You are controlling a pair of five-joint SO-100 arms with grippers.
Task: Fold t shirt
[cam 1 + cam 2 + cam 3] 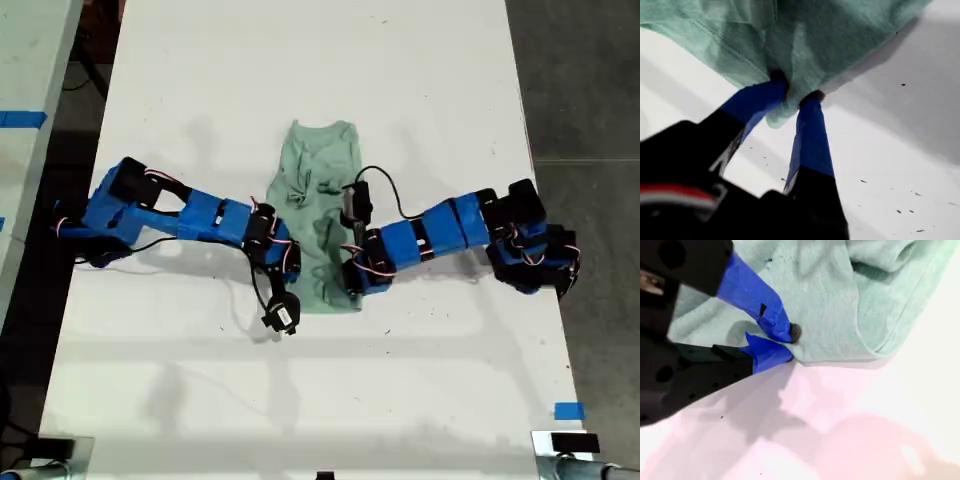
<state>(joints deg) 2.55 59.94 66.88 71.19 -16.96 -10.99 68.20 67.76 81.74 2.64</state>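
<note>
the t shirt [320, 215] lies wrinkled mid-table [200, 80]. my first end effector [794, 98] is closing on a hem edge and my second end effector [786, 342] pinches another, likely so both corners lift together for the fold.

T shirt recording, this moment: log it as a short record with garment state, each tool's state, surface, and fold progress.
garment: t shirt, pale mint green, wrinkled, lying lengthwise mid-table
first tool: my first gripper, closing on a t shirt edge, cloth bunched between the fingertips
second tool: my second gripper, shut on a t shirt edge at the table surface
surface: white table
arms: one reaching in from each side of the exterior view
fold progress: no finished fold visible
</note>
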